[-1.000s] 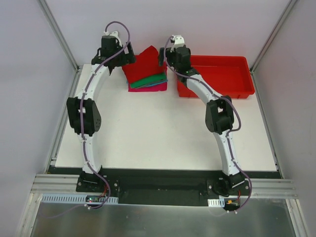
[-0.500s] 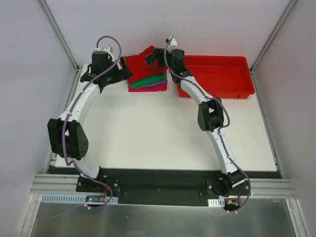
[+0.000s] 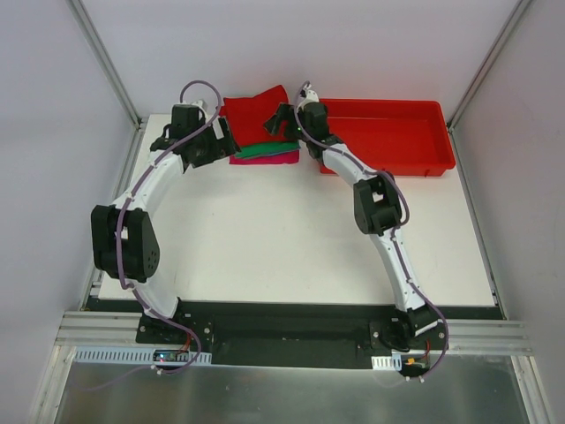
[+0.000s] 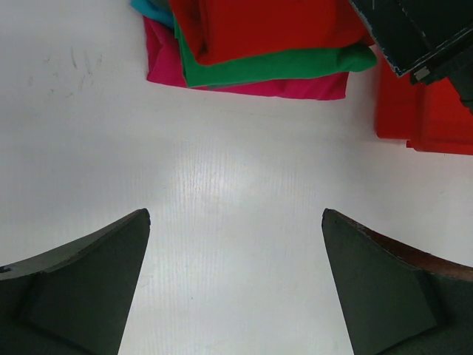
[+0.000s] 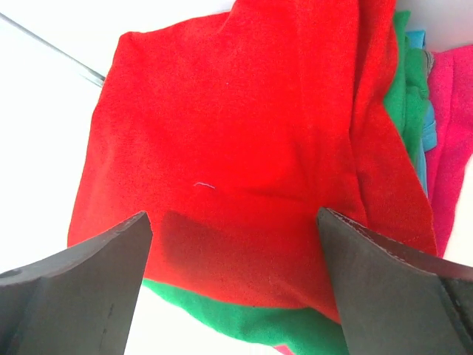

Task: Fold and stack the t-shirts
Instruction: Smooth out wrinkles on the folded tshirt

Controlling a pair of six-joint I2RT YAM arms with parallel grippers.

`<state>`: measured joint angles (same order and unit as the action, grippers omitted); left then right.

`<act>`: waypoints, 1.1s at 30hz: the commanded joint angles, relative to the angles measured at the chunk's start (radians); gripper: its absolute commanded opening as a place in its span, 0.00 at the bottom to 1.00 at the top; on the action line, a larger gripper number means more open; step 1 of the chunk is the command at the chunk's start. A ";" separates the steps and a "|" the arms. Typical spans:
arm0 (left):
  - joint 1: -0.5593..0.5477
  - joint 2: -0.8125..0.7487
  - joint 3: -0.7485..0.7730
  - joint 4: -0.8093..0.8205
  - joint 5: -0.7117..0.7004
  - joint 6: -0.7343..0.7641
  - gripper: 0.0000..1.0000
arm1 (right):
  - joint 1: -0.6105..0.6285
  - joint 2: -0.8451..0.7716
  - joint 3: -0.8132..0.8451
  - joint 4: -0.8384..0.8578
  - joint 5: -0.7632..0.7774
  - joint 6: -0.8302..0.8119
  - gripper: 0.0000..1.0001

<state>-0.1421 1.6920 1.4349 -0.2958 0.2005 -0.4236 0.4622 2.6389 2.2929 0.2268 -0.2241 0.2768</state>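
A stack of folded t-shirts lies at the table's far edge: the red t-shirt point(image 3: 254, 109) on top, over the green one point(image 3: 262, 150), the teal-blue one point(image 4: 150, 9) and the magenta-pink one point(image 3: 275, 158). The stack also shows in the left wrist view, with the red shirt point(image 4: 266, 26) topmost. My left gripper point(image 3: 217, 147) is open and empty just left of the stack, over bare table point(image 4: 236, 214). My right gripper point(image 3: 281, 122) is open above the stack's right side, with the red shirt point(image 5: 229, 148) spread between its fingers and the green edge point(image 5: 251, 325) below.
A rigid red plastic bin point(image 3: 388, 132) stands right of the stack, at the back right; its corner shows in the left wrist view point(image 4: 421, 111). The white table point(image 3: 282, 238) stretches toward the arm bases. Grey walls and metal frame rails enclose the sides.
The red shirt has shifted a little on the stack. Both grippers have stayed open and now sit lower beside it, the left arm swung outward.
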 commanded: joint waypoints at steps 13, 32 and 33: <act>-0.117 -0.543 -0.348 -0.058 -0.108 -0.133 0.99 | -0.005 -1.098 -0.908 -0.232 0.089 -0.160 0.96; -0.321 -0.973 -0.783 -0.088 -0.328 -0.227 0.99 | -0.007 -2.378 -2.018 -0.343 0.526 0.012 0.96; -0.321 -0.976 -0.781 -0.089 -0.329 -0.222 0.99 | -0.007 -2.380 -2.009 -0.357 0.532 0.009 0.96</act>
